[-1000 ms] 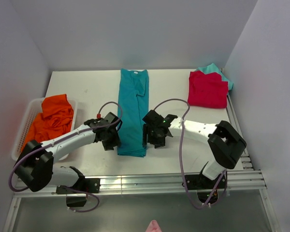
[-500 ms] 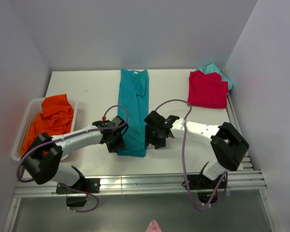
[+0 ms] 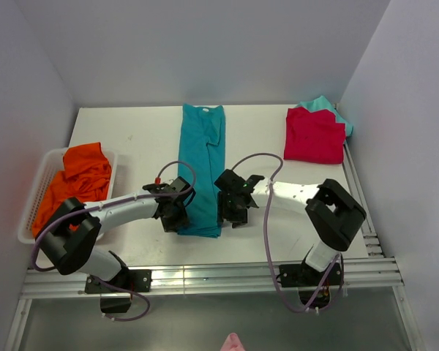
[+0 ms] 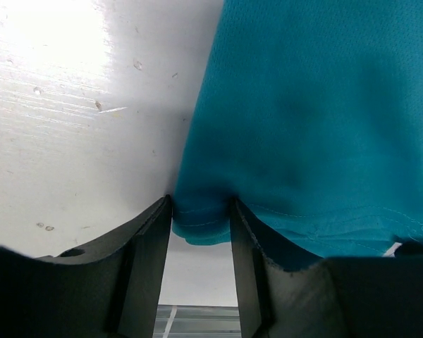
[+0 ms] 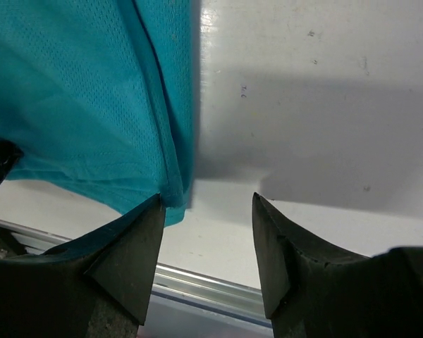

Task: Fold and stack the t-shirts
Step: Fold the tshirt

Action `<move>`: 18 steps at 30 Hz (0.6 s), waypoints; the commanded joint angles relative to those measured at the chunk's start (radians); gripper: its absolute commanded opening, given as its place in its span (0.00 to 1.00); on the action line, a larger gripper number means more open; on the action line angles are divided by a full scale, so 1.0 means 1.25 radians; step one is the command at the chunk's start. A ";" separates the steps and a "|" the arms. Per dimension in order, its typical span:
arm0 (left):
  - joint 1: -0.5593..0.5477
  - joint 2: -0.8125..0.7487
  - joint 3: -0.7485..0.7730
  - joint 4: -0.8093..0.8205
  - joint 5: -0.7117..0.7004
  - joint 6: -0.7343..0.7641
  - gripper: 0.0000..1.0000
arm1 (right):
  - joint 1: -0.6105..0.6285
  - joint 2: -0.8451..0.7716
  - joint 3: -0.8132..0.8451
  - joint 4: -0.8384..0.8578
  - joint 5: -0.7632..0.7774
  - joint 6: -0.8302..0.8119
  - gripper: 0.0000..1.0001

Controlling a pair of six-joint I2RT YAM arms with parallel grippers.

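white tabletop (image 3: 132,139) lay under both claws at the near hem of the teal-blue t-shirt (image 3: 201,157). the left gripper (image 4: 199,204) was closing around the bunched hem corner, probably to fold it away from itself. the right gripper (image 5: 208,198) stood spread, the cloth's edge just beside one finger, holding nothing. far beyond it, the red t-shirt (image 3: 313,135) lay folded on the light-teal t-shirt (image 3: 323,104), mostly hidden.

Seen from above, the light is bright and even, with faint soft shadows and a glare streak on the metal rail (image 3: 205,274) at 6 o'clock. The left wrist view's table (image 4: 49,42) blows out white at 11 o'clock. In the right wrist view the teal-blue t-shirt (image 5: 77,84) shows a crisp weave, and a grey shadow lies at 3 o'clock.
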 commanded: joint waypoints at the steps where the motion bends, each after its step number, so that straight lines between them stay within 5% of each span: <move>1: -0.003 0.029 -0.023 0.035 -0.024 -0.009 0.44 | 0.000 0.024 0.038 0.027 -0.008 -0.006 0.59; 11: -0.003 0.053 -0.020 0.051 -0.013 0.006 0.24 | 0.012 0.075 0.042 0.070 -0.042 0.006 0.40; 18: -0.003 0.045 -0.011 0.048 -0.019 0.012 0.02 | 0.014 0.086 0.029 0.087 -0.063 -0.001 0.00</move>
